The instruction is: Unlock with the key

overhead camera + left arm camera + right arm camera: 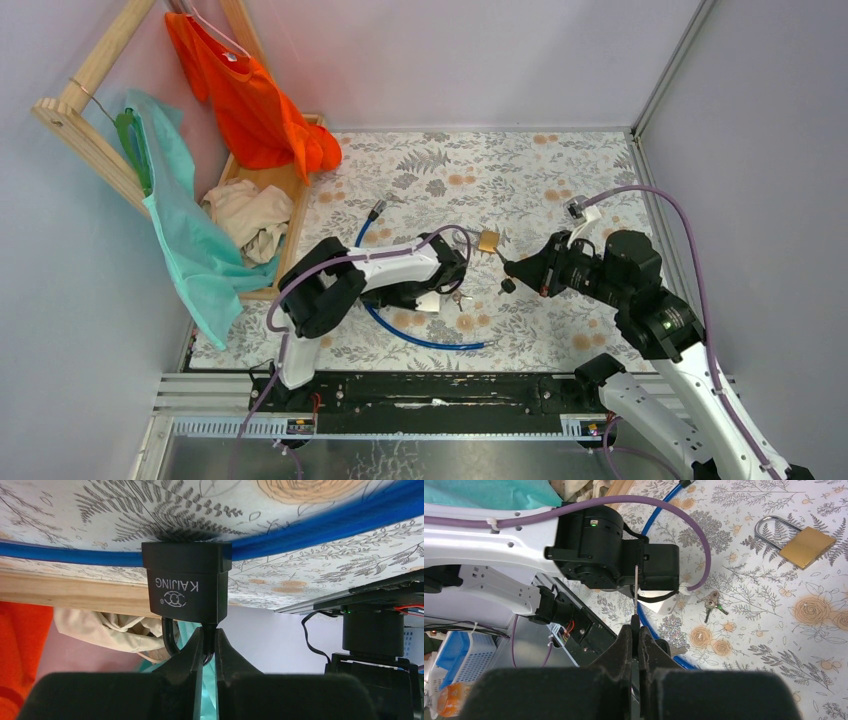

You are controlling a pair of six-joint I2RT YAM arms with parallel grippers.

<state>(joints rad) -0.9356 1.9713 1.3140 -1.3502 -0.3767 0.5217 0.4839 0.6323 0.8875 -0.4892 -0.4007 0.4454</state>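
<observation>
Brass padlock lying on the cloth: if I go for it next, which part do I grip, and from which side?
I'd take the brass padlock by its body, coming straight down from above and closing on its two opposite side edges. It lies flat, so the broad faces can't be pinched, and the thin shackle hugs the cloth.

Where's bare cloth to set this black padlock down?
Bare: the far strip of tablecloth between the orange shirt and the right wall. Crowded: mid-table, around the brass padlock, silver keys and blue cable.
</observation>
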